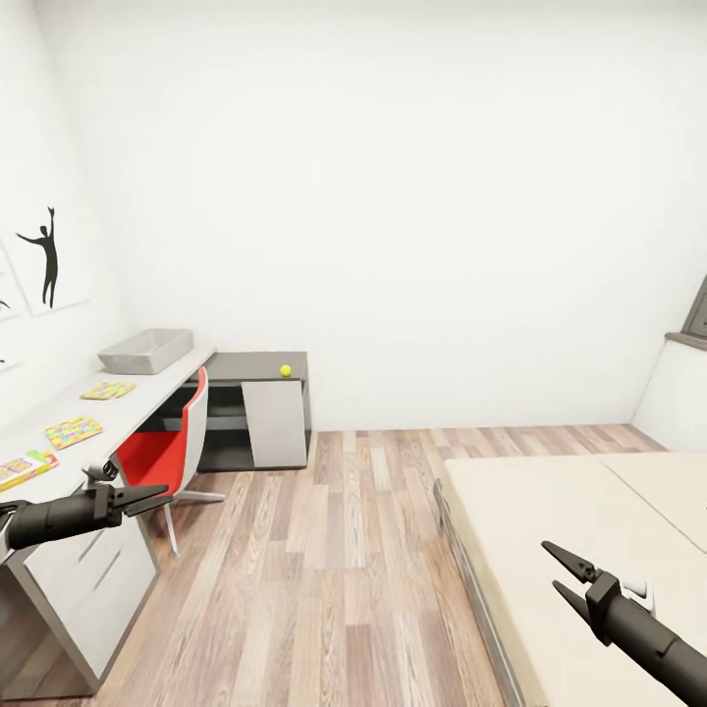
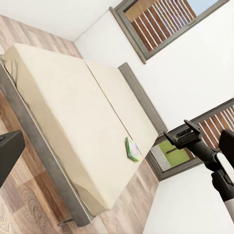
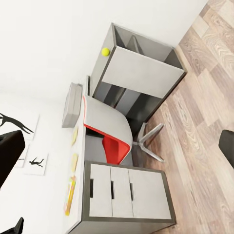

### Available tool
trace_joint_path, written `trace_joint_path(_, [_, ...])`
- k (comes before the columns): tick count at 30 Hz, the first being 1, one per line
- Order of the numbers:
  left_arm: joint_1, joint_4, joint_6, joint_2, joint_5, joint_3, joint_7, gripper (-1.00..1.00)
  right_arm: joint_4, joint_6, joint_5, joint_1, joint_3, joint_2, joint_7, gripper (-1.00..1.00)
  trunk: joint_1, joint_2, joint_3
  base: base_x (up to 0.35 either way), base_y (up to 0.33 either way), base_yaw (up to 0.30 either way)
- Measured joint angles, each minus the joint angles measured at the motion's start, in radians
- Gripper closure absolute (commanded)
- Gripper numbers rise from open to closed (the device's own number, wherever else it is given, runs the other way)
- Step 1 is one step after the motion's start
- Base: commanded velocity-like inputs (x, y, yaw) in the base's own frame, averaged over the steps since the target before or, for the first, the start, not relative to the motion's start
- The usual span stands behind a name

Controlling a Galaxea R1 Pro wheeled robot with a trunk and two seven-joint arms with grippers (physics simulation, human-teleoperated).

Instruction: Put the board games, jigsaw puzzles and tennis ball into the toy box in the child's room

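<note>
Both arms reach forward, left fingers (image 1: 147, 496) and right fingers (image 1: 567, 574) spread, empty

A light grey toy box (image 1: 147, 351) with sloping sides is seen at the far end of the long pale table (image 1: 147, 401) on the left. Nearer along the top, two thin multicolour jigsaw puzzles (image 1: 108, 390) (image 1: 74, 430) are laid flat, apart from each other, and a colourful board game (image 1: 25, 468) is set nearest. The yellow-green tennis ball (image 1: 286, 370) is found on the dark corner section — well right of the box. On the cream bed (image 2: 73, 112), a flat board game is seen near one edge.
</note>
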Motion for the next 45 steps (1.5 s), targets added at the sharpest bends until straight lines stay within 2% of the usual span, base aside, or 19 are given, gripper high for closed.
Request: trace_joint_path(45, [0.0,0.0,0.0,0.0,0.0,0.0,0.0,-1.0,0.0,0.0,0.0,0.0,0.0,0.0,-0.003,-1.0,0.0,0.0,0.0,-0.008,0.0,0.0])
